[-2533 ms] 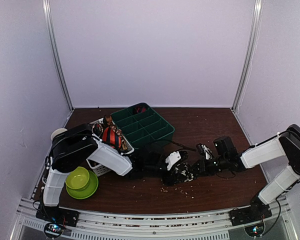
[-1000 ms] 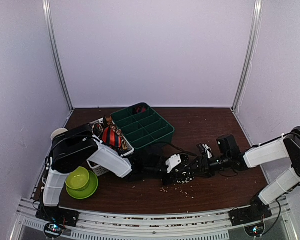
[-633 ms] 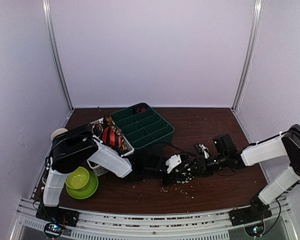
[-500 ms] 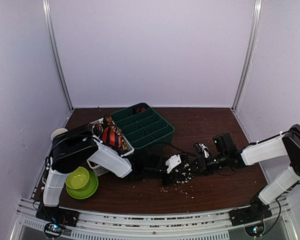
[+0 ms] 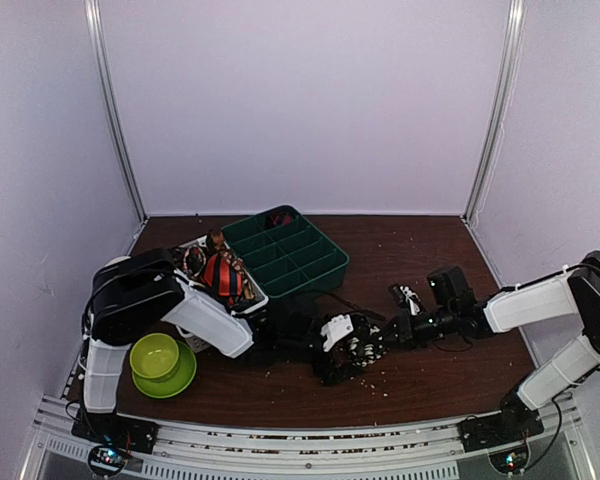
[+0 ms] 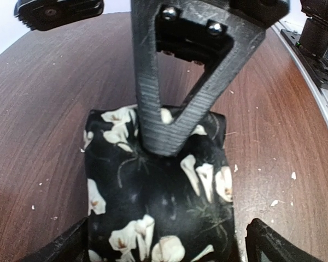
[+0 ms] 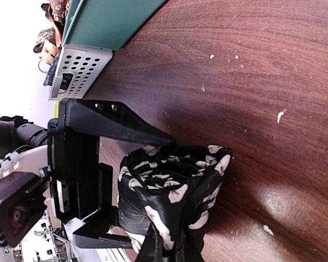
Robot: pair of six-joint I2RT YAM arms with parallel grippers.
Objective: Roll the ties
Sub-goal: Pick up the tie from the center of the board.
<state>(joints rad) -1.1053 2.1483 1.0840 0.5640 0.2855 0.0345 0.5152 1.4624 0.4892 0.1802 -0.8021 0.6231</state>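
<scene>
Top cam: seeing the black flower-spotted tie lying rolled on the counter, between left hand and right hand. Left wrist: holding the left hand spread wide around it, gripping nothing. Right wrist: pinching tie fabric in the fully closed right hand.

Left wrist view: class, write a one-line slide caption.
Rolled black floral tie on the brown table, pinched by the right end effector, with the open left end effector straddling it.

A robotics lab cell: plain white wall panels on slim aluminium posts enclose a dark brown wooden table
</scene>
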